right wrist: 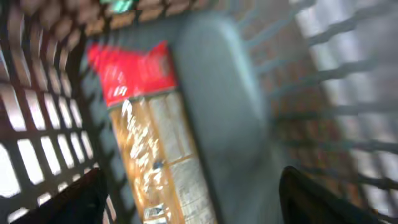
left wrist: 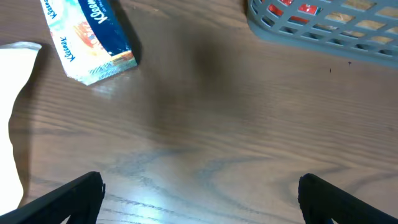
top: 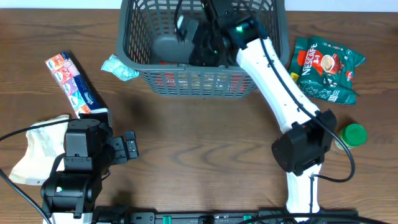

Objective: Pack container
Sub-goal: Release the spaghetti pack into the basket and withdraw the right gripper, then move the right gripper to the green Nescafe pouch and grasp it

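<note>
The container (top: pixel 199 84) is a dark grey slotted basket at the back middle of the table; its corner also shows in the left wrist view (left wrist: pixel 323 28). My right gripper (top: pixel 208 43) reaches down inside it, open and empty (right wrist: pixel 193 193). Below it a red and orange packet (right wrist: pixel 146 137) lies on the basket floor against the lattice wall (right wrist: pixel 37 124). My left gripper (top: pixel 127 149) hovers open and empty over bare wood (left wrist: pixel 199 193) at the front left. A Kleenex tissue pack (top: pixel 73 84) lies just beyond it, also in the left wrist view (left wrist: pixel 93 37).
A green Nescafe bag (top: pixel 326 68) lies right of the basket. A green-capped jar (top: pixel 353 135) stands at the right edge. A teal wrapper (top: pixel 119 67) touches the basket's left corner. A cream cloth bag (top: pixel 40 146) lies at the front left.
</note>
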